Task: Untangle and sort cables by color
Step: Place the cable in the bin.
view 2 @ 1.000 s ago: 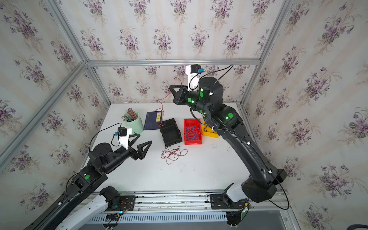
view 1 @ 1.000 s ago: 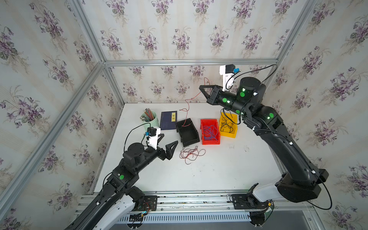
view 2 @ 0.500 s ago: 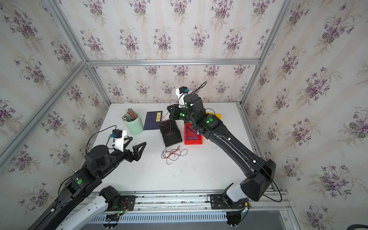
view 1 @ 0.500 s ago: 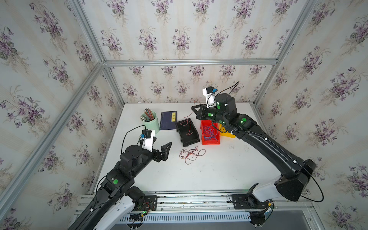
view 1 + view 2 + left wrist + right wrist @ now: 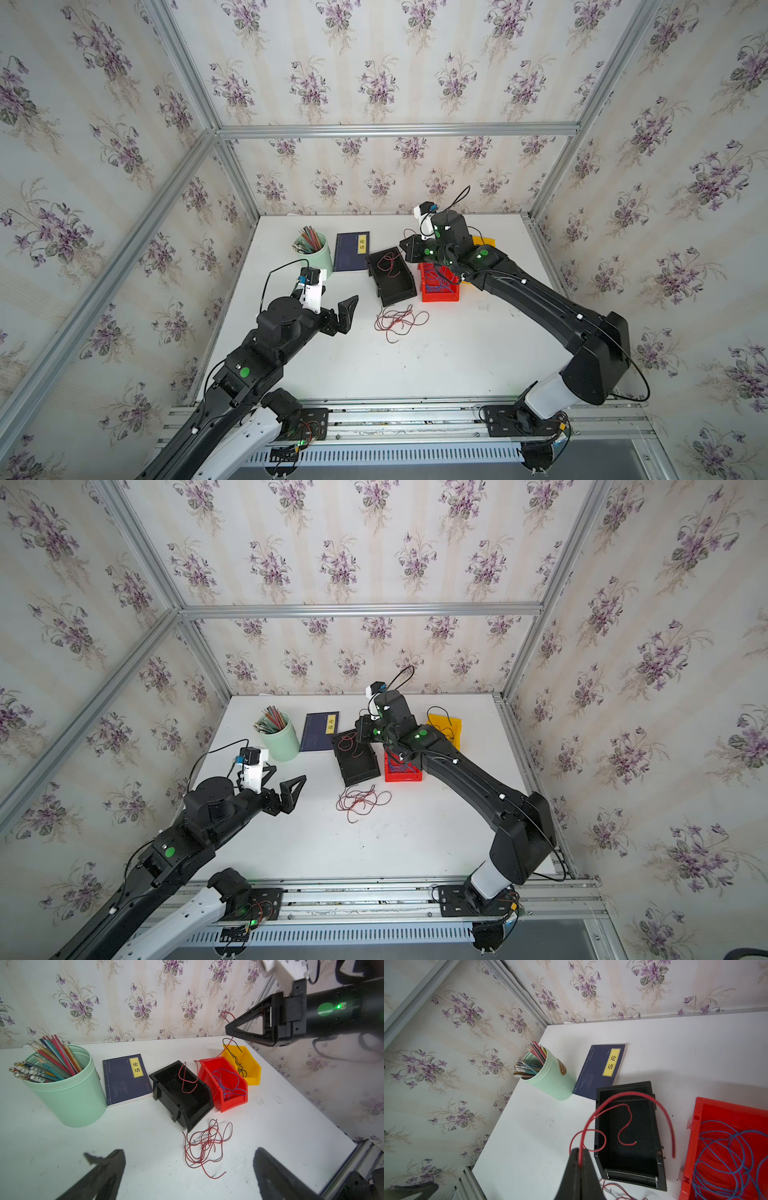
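My right gripper (image 5: 579, 1152) is shut on a red cable (image 5: 623, 1105), high over the far end of the black bin (image 5: 395, 284). The cable loops from the fingertips down into that bin (image 5: 180, 1105). A tangle of red cables (image 5: 399, 322) lies on the table in front of the black bin, also in the left wrist view (image 5: 205, 1142). Blue cables (image 5: 228, 1082) fill the red bin (image 5: 440, 296), and black cables (image 5: 239, 1064) lie in the yellow bin (image 5: 254, 1068). My left gripper (image 5: 282, 779) stands open and empty, left of the tangle.
A green cup (image 5: 322, 257) of coloured pencils and a dark blue book (image 5: 351, 251) sit at the back left, next to the black bin. The three bins stand side by side. Walls close the table on three sides.
My right arm has come down from higher above the bins to still well above the black bin, bringing the red cable into it. The left arm drew back a little to the left.
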You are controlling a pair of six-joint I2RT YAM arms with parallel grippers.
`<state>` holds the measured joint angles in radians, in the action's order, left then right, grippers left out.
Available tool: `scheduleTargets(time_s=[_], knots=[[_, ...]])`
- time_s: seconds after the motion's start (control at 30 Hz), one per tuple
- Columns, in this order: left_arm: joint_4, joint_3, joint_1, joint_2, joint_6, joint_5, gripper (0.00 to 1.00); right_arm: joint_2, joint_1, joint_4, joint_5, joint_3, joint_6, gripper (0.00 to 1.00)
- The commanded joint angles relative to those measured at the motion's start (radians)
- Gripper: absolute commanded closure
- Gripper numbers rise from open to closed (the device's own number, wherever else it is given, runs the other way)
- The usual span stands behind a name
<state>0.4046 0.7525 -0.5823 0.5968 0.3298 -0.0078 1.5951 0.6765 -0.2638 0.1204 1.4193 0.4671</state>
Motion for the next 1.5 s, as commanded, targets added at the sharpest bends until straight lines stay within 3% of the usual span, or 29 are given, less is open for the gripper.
scheduleTargets(time_s=[0.0,0.5,0.97,1.07,1.27,1.47], knots=[[0.009,0.001,0.002,0.000,-0.014,-0.024,0.01,0.034,-0.011,0.044,0.011,-0.007,-0.018,1.00],[0.027,0.001,0.006,0.003,-0.019,-0.057,0.01,0.279,-0.015,-0.015,-0.018,-0.004,-0.090,1.00],[-0.019,0.003,0.010,0.065,-0.014,-0.051,0.01,0.437,-0.009,-0.074,-0.005,0.096,-0.185,0.98],[-0.029,-0.001,0.009,0.075,-0.008,-0.046,0.01,0.454,-0.008,-0.095,-0.001,0.121,-0.197,0.90],[-0.055,-0.011,0.010,0.083,0.006,-0.037,0.01,0.419,-0.005,-0.131,-0.024,0.132,-0.193,0.61],[-0.051,-0.015,0.009,0.072,0.016,-0.031,0.01,0.398,-0.005,-0.220,-0.090,0.171,-0.185,0.48]])
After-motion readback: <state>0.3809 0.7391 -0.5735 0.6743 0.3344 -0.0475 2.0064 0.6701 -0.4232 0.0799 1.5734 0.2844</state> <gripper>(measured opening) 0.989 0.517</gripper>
